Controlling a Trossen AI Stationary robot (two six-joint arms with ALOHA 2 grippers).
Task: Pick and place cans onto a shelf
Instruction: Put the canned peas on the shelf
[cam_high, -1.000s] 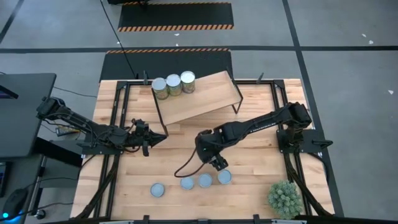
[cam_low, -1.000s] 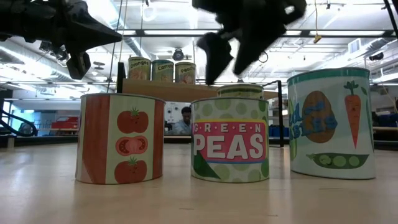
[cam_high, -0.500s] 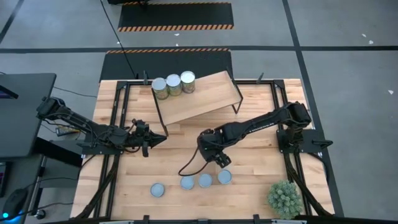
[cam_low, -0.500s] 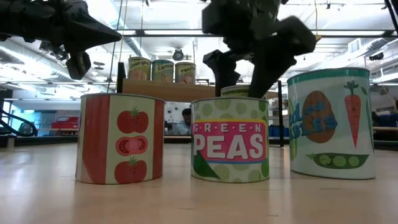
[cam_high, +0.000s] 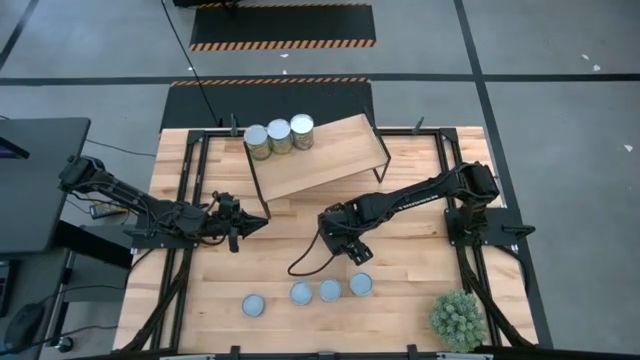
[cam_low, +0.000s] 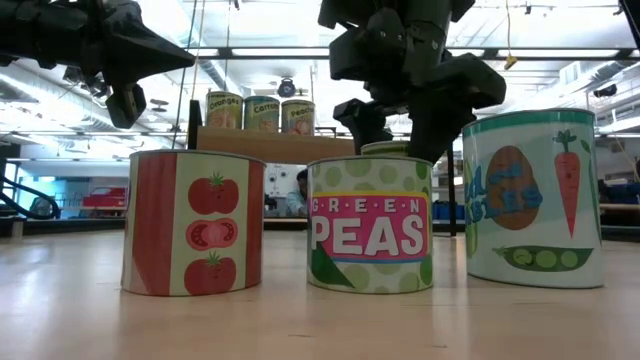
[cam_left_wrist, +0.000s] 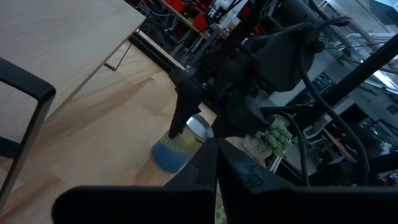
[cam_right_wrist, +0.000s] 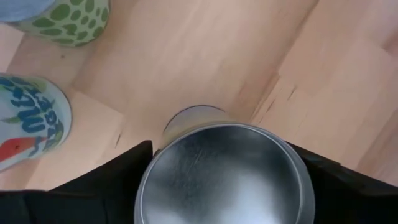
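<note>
Three cans (cam_high: 279, 135) stand on the light wood shelf (cam_high: 330, 160) at its far left end. Several cans (cam_high: 329, 290) stand in a row near the table's front edge, among them the tomato can (cam_low: 193, 236) and the green peas can (cam_low: 370, 237). My right gripper (cam_high: 346, 246) stands over one more can (cam_right_wrist: 224, 177), behind the peas can (cam_low: 392, 148), hidden in the high view. My left gripper (cam_high: 240, 222) is shut and empty, above the table left of centre. My right gripper has one finger (cam_right_wrist: 118, 171) on each side of the silvery-topped can, against its rim (cam_right_wrist: 146, 168), and comes at it from above, pointing down. In the low view the can's top (cam_low: 392, 148) sits level behind the peas can. Its foot is hidden.
A spiky green plant ball (cam_high: 458, 318) sits at the table's front right corner. The shelf's black legs (cam_high: 384, 160) stand just beyond my right arm. Bare tabletop (cam_high: 420, 260) lies between the front row and the shelf.
My right gripper has come down and moved a little toward the table's far edge, so its fingers now stand on either side of the can behind the peas can. That can has stayed where it was.
</note>
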